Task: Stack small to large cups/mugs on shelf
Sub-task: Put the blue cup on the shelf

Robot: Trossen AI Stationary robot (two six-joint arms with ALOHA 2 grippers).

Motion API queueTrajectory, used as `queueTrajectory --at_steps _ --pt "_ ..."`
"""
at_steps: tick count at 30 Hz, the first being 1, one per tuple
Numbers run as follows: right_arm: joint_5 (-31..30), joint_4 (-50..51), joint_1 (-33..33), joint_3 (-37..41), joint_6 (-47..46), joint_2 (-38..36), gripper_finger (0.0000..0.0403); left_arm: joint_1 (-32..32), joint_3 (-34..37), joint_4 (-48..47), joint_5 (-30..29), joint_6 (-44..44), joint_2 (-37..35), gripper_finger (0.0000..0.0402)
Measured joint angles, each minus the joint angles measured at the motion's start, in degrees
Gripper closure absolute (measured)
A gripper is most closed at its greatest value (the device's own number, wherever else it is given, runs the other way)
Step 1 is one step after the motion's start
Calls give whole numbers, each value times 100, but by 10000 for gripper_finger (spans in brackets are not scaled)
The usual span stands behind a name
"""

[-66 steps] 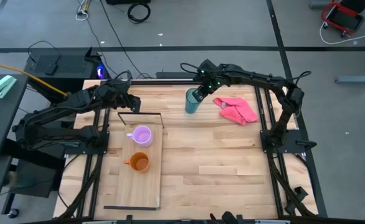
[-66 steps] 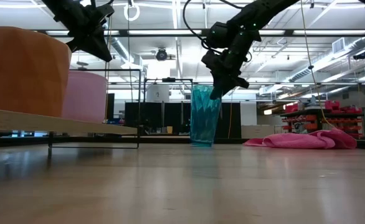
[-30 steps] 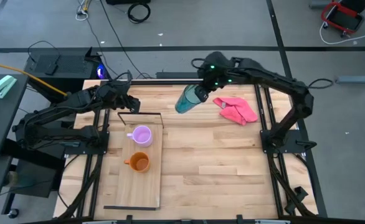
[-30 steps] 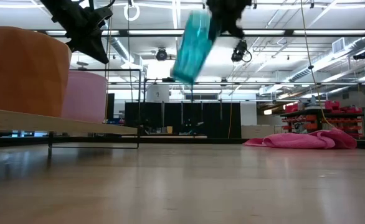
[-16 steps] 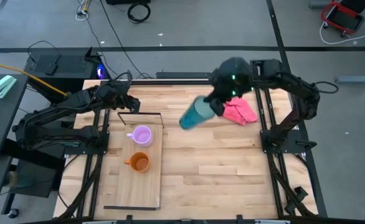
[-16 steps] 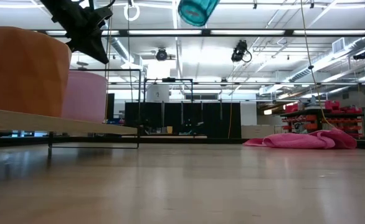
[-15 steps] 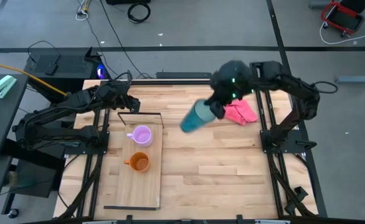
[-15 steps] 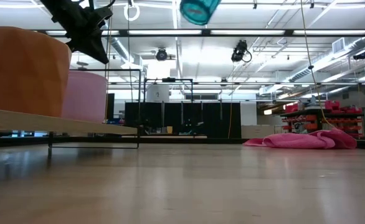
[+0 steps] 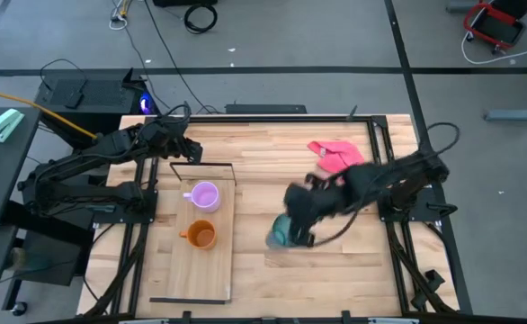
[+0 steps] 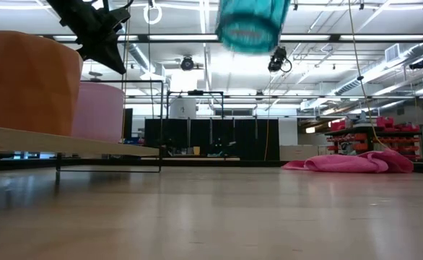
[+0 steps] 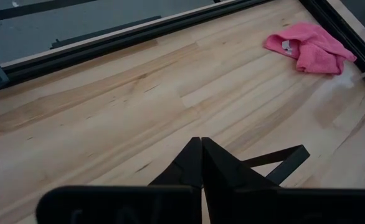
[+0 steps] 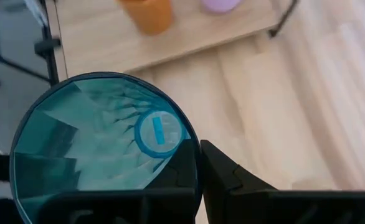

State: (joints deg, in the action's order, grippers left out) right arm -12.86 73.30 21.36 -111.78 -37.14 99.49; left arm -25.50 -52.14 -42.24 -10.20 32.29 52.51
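Note:
My right gripper (image 9: 292,227) is shut on the translucent teal tumbler (image 9: 280,236), high above the table's middle and to the right of the shelf. The low view shows the tumbler (image 10: 253,25) near its top edge. The lilac mug (image 9: 204,194) and the orange mug (image 9: 200,236) stand on the light-wood shelf plank (image 9: 192,270), the lilac one nearer the black wire frame (image 9: 202,166). My left gripper (image 9: 192,151) is shut and empty above the shelf's far end. My right gripper pinches the tumbler's wall at its rim (image 12: 194,144), one finger (image 12: 181,169) inside the mouth and one finger (image 12: 227,177) outside. The tumbler is lifted clear of the table and tilted, its open mouth facing the wrist camera and its base away from it.
A pink cloth (image 9: 337,155) lies crumpled at the table's far right. Black frame rails (image 9: 382,171) run along the table's sides. Bare wood lies between the shelf and the right arm's base.
My right gripper has carried the tumbler from the far side beside the pink cloth toward the table's near edge, lifted clear of the table. The tumbler has kept tilted in the hold. My left arm has kept still.

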Motion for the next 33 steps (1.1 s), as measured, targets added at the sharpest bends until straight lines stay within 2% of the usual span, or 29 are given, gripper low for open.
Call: queueTrajectory --at_steps 7,14,26,33 --pt "244 -673 8 -62 465 976 395 0 0 -4 0 -2 0 378" --pt "703 -1051 -31 -93 812 1510 395 0 0 -11 16 -2 0 392" --pt "885 -1212 -36 -92 1211 1865 396 2 7 -44 107 -11 0 371" --pt "893 -1214 -63 -90 1335 1890 396 2 8 -143 109 -11 0 384"
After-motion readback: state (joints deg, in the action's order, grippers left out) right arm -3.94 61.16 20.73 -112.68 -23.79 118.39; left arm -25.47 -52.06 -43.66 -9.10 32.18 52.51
